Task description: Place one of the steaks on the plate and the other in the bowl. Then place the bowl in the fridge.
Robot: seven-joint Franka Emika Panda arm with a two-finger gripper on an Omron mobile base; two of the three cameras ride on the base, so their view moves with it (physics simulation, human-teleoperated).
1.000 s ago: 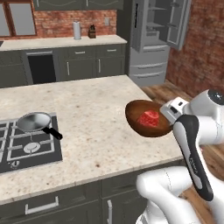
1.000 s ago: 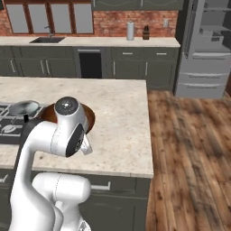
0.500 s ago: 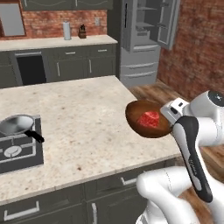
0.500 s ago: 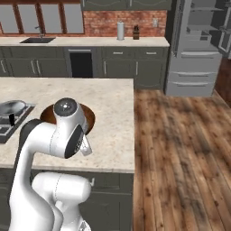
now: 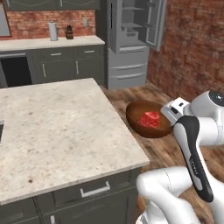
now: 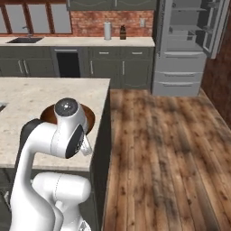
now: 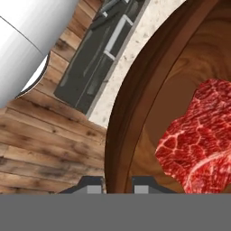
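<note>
The gripper (image 7: 118,184) is pinched on the rim of the bowl (image 5: 148,119), one fingertip (image 7: 92,183) outside the wall and the other inside, so it holds the bowl by its edge. Inside the bowl lies one steak (image 5: 149,118), flat on the bottom. The bowl hangs in the air just off the corner of the kitchen island (image 5: 61,127), over the wood floor (image 6: 162,149). Well beyond the island stands the fridge (image 5: 131,41), its upper doors swung open on bare shelves. The step in hand looks like carrying the loaded bowl to the fridge. The next move calls for closing that gap, keeping the bowl level, then reaching it in onto a shelf.
</note>
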